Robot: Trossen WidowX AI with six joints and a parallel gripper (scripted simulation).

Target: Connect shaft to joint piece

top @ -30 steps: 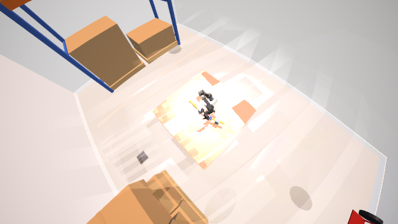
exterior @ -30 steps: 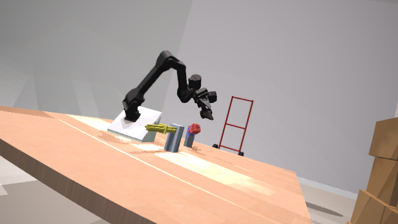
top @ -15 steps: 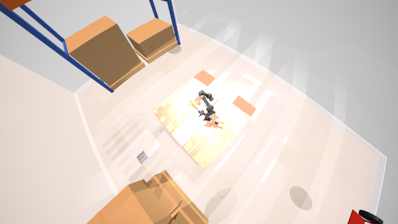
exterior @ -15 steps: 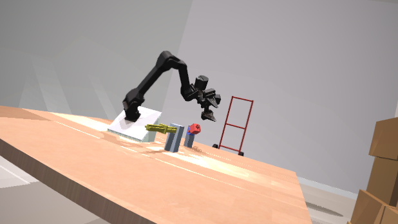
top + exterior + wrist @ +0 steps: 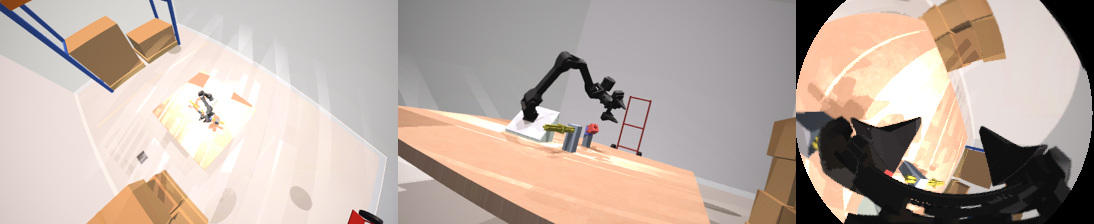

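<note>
The second shaft [image 5: 194, 103] [image 5: 552, 127] [image 5: 934, 183] is yellow and passes through its grey block [image 5: 572, 138] [image 5: 911, 169]. The red joint piece [image 5: 592, 129] [image 5: 889, 173] sits beyond that block, with a blue part [image 5: 587, 130] [image 5: 210, 119] beside it, by the other grey block [image 5: 587, 141] [image 5: 217, 121]. The fixed yellow shaft [image 5: 222, 122] sticks out of that other block. In the wrist view a finger hides most of the joint piece. Which way its opening points cannot be told. My gripper [image 5: 621, 115] [image 5: 950, 124] is open and empty, above and clear of the joint piece and both shafts.
The arm's white base plate [image 5: 546, 116] stands on the wooden table [image 5: 623, 190] [image 5: 206, 154], behind the second shaft. Beyond the table are cardboard boxes [image 5: 786, 138] [image 5: 982, 35], a red hand truck [image 5: 634, 125] and a blue rack [image 5: 42, 35].
</note>
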